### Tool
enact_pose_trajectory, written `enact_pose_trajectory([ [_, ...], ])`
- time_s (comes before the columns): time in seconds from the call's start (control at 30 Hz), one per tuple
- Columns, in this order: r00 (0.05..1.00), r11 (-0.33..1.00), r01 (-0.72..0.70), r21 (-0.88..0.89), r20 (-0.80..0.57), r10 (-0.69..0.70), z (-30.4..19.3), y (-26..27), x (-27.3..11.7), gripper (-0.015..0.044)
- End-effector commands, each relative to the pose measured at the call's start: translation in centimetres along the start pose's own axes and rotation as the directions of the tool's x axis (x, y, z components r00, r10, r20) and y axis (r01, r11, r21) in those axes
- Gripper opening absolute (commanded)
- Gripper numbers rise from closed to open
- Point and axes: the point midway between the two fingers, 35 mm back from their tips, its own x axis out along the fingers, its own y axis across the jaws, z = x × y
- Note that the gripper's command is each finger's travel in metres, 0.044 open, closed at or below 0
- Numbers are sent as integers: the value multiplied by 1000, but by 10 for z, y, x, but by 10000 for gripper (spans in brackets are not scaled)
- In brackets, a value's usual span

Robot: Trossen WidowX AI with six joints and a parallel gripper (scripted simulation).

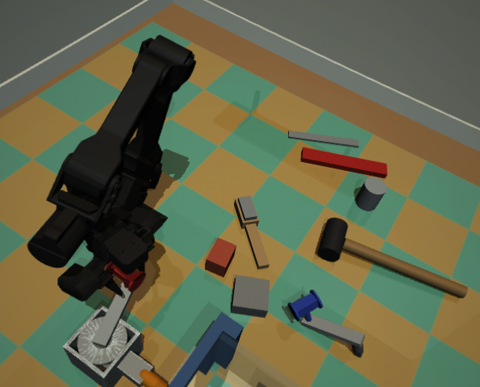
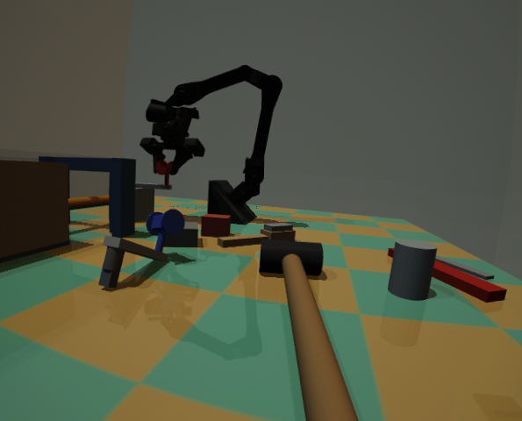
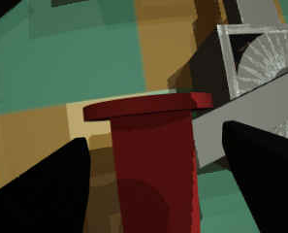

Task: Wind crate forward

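The winch (image 1: 85,366) (image 2: 144,203) (image 3: 260,58) has a handle fitted on top. Its grey crank arm (image 1: 114,316) (image 3: 245,112) points out over the housing edge, with a red spool-shaped knob (image 1: 127,276) (image 2: 162,167) (image 3: 155,170) at its outer end. My gripper (image 1: 127,280) (image 2: 166,169) (image 3: 156,141) is around the knob, partly open, with a gap on each side in the wrist view. An orange strap (image 1: 152,378) (image 2: 89,201) runs from the winch toward the blue frame (image 1: 206,345) (image 2: 122,199). The crate cannot be made out clearly.
A second handle with a blue knob (image 1: 306,305) (image 2: 165,222) lies beyond the grey block (image 1: 250,294). A red block (image 1: 220,257), brush (image 1: 256,245), mallet (image 1: 332,239), grey cylinder (image 1: 370,194) and red bar (image 1: 343,162) also lie on the bench. A brown panel (image 2: 25,203) stands in front of the frame in the exterior view.
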Motion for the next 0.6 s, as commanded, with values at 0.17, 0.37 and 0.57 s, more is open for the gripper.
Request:
enact_pose_trajectory([
  [0.17,1000,1000,0,0,0,0,0,0,0,40],
  [0.37,1000,1000,0,0,0,0,0,0,0,0],
  [0.57,1000,1000,-7,9,0,7,-2,2,3,0],
])
